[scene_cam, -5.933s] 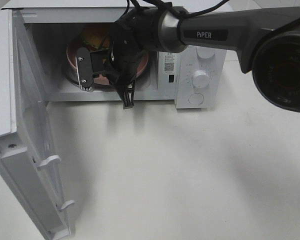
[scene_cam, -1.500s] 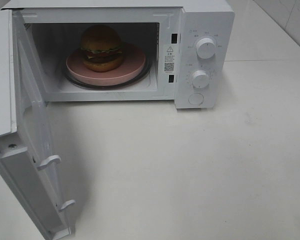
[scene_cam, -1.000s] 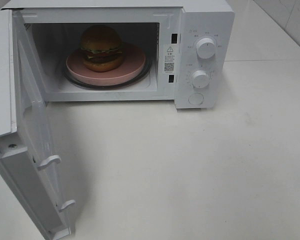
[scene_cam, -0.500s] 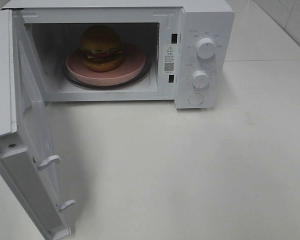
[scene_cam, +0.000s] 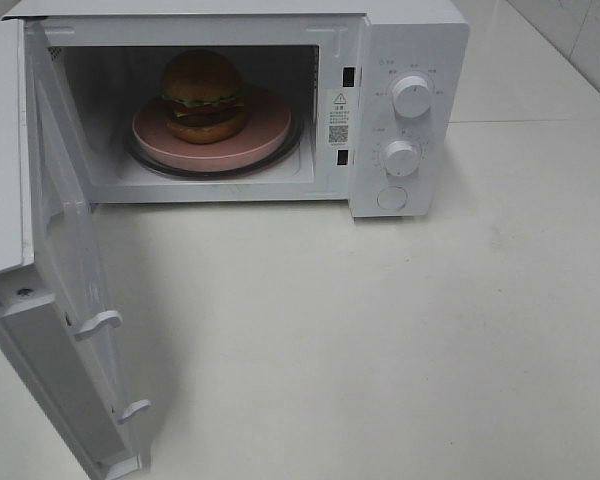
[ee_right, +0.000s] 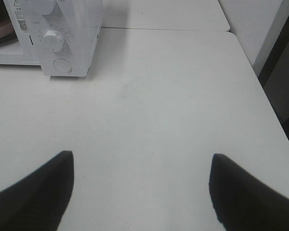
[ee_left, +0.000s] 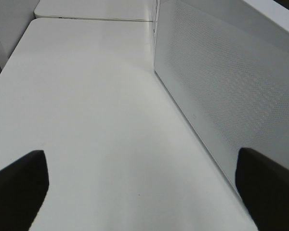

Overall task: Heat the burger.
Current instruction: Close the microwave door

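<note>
The burger (scene_cam: 203, 95), with its golden-brown bun and green lettuce frill, sits on a pink plate (scene_cam: 265, 125) inside the white microwave (scene_cam: 410, 60), whose door (scene_cam: 55, 270) hangs wide open to the left. Neither arm appears in the exterior high view. In the left wrist view my left gripper (ee_left: 142, 185) is open over bare table, with the perforated door panel (ee_left: 231, 91) beside it. In the right wrist view my right gripper (ee_right: 139, 185) is open and empty, well back from the microwave's knobs (ee_right: 53, 39).
Two dials (scene_cam: 411, 95) and a round button (scene_cam: 391, 198) are on the microwave's right panel. A glass turntable (scene_cam: 150, 165) lies under the plate. White table (scene_cam: 380, 340) stretches in front; its right edge (ee_right: 260, 82) shows in the right wrist view.
Some seconds ago the right arm was at the microwave cavity; it has since left the exterior high view. Over the last second nothing has visibly moved.
</note>
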Controlling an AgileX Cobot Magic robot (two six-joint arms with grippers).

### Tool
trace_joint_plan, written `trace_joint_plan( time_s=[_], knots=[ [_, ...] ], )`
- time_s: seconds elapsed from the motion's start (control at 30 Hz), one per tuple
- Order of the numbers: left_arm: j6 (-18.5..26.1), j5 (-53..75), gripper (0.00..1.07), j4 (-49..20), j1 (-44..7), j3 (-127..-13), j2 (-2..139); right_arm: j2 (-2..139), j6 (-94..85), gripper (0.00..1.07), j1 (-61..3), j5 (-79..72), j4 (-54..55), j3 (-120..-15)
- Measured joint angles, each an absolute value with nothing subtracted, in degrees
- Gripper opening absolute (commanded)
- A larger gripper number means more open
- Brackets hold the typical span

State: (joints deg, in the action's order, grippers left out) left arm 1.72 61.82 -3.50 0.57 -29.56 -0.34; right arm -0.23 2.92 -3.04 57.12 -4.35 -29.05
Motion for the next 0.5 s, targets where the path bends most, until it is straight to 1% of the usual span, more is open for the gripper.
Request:
trace_joint_plan(
  time_s=[0.5],
  knots=[
    [1.7, 61.8, 0.98, -3.5, 0.6, -29.6, -0.3, -0.2, 2.9, 0.76, -3.0, 57.1, -4.3, -29.0]
  ],
)
